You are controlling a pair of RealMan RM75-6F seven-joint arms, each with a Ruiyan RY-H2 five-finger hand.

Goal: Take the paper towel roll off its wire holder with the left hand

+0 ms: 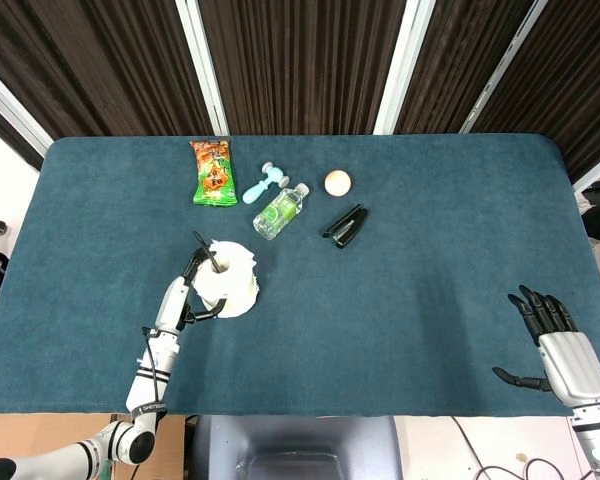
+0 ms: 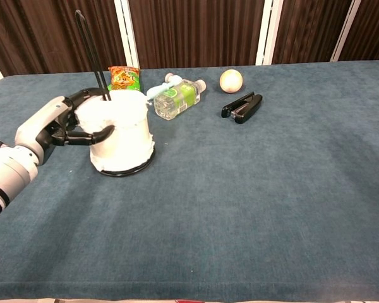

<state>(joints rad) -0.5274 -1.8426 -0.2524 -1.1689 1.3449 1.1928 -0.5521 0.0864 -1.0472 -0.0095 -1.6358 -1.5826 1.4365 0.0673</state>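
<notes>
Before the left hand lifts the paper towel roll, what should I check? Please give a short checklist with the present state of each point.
1. Left hand grips the paper towel roll: ok.
2. Roll on the wire holder, rod through its core: ok, not lifted yet.
3. Holder base held down during the lift: not ok, nothing holds it.
4. Space above the rod free: ok.
5. Bottle apart from the roll: ok.
6. Right hand away, open: ok.
</notes>
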